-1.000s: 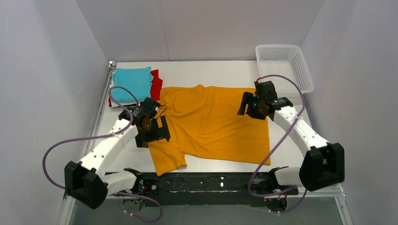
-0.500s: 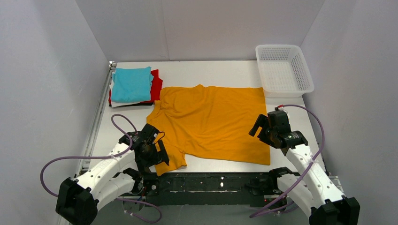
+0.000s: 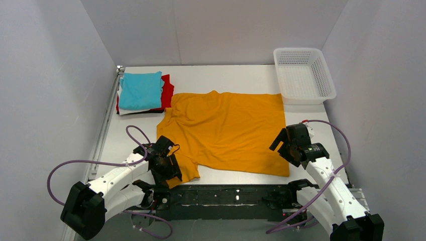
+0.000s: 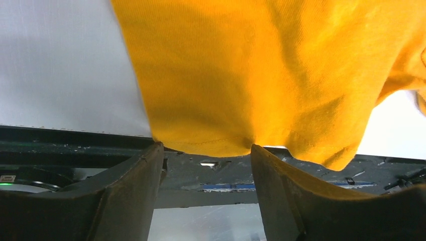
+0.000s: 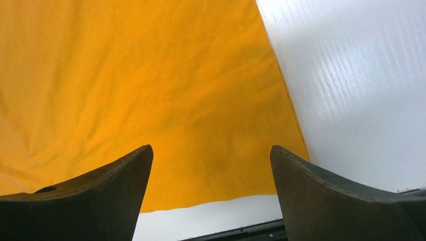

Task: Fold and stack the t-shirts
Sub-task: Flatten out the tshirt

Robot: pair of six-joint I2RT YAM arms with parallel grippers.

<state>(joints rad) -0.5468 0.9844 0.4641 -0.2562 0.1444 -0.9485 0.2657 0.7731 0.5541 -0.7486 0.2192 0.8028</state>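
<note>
From the top external view, a large plain mustard-orange t-shirt of soft cloth lies spread flat across the middle of the white table, collar to the left and hem to the right. In the far left corner sits a pile of folded shirts: a folded turquoise t-shirt on top, a folded red t-shirt showing along its right side, and slivers of white and black cloth at the pile's left and near edges. A white plastic mesh basket stands at the far right corner, just beyond the orange hem. The left gripper sits low over the near sleeve. The right gripper hangs at the shirt's near right corner.

In the left wrist view, the left gripper has its jaws partly open. The hem of the orange sleeve lies in the gap at the table's near edge, unpinched, with the dark metal frame beside it.

In the right wrist view, the right gripper is spread wide and holds nothing. The corner of the mustard-orange t-shirt lies flat under it, bare table to its right.
</note>
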